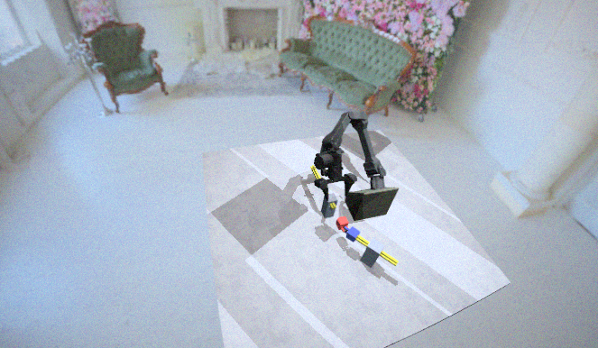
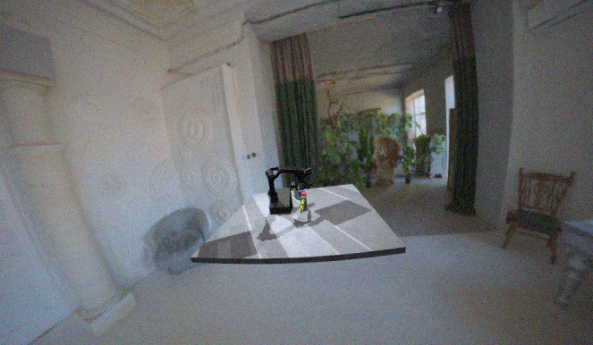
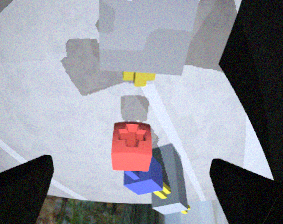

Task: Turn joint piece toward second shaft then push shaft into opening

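The red joint piece [image 1: 342, 223] [image 3: 132, 156] shows its cross-shaped opening in the wrist view, facing roughly toward the second yellow shaft [image 1: 316, 172] [image 3: 139, 79], with a gap between them. The blue piece [image 1: 353, 233] [image 3: 143, 181] links it to the first yellow shaft [image 1: 389, 258], held in its grey block [image 1: 370, 256] [image 3: 170, 175]. The second shaft passes through its own grey block [image 1: 328, 209] [image 3: 142, 50]. My gripper [image 1: 337, 198] [image 3: 132, 167] is open and empty. Its fingers appear on either side of the red piece in the wrist view; contact with it is not visible.
The arm's dark base box [image 1: 373, 204] [image 2: 280, 201] stands close beside the joint and blocks. The patterned table top [image 1: 282, 288] [image 2: 302, 246] bears everything; its front edge shows in the exterior view. Arm shadows fall across it.
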